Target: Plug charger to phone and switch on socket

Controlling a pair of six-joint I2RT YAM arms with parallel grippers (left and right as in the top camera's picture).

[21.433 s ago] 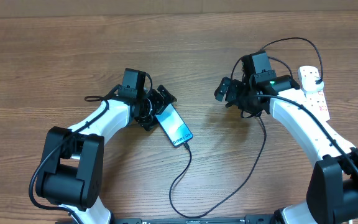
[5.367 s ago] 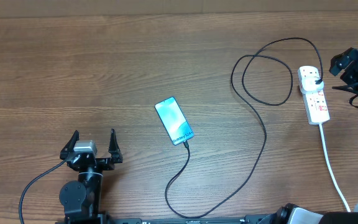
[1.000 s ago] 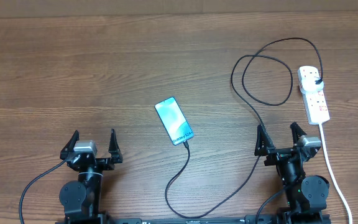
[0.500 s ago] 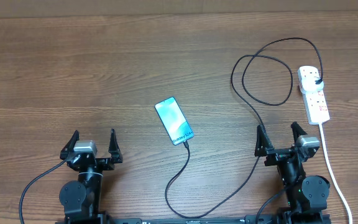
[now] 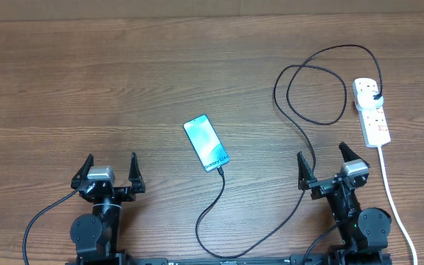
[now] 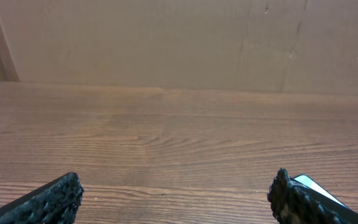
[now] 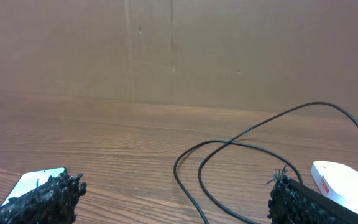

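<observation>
Overhead view checked first. Found the phone lying flat near the middle of the desk, cyan screen up, set at a slant. Noted the charger, a thin black cable, with its connector tip meeting the phone's near end (seating in the port too small to confirm). Traced it toward the front edge, round to the right, up through a loop and on to the white plug, seated in the far outlet of the socket, a white power strip at the right side. Saw red switches on the strip; could not read on or off. Logged the white cord leaving the strip's near end toward the front.

Recorded the left pincer at the front left, jaws spread wide, holding nothing, well apart from the phone. Recorded the right pincer at the front right, likewise wide and empty, between phone and strip, the cable passing close by its left finger; could not determine contact.

Checked both wrist views: saw bare wood between the left pincer's spread fingers, the black cable in view between the right's.
</observation>
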